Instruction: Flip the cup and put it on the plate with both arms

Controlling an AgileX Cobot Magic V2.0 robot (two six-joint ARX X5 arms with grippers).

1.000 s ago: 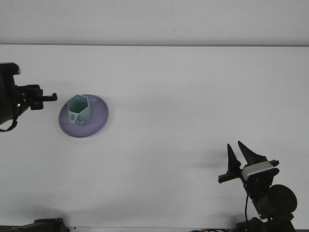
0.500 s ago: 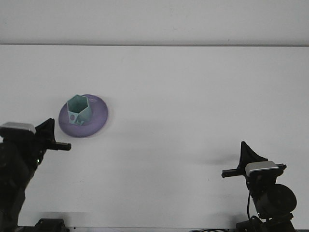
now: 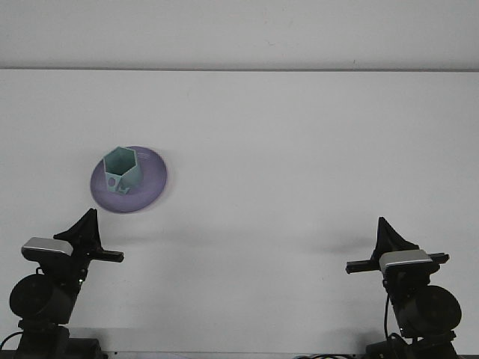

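Observation:
A teal hexagonal cup (image 3: 123, 170) stands upright, mouth up, on the purple plate (image 3: 153, 179) at the left of the white table. Nothing touches it. My left gripper (image 3: 88, 223) sits low near the front edge, below the plate and well apart from it, pointing away over the table. My right gripper (image 3: 385, 230) sits low at the front right, far from the cup. Each gripper shows only as a single dark wedge with its fingers closed together.
The white table (image 3: 299, 149) stretches back to a pale wall. The arm bases and their wrist cameras stand at the bottom corners of the view.
The left arm has drawn back from beside the plate down to the front left corner. The right gripper has closed. Cup and plate have not moved.

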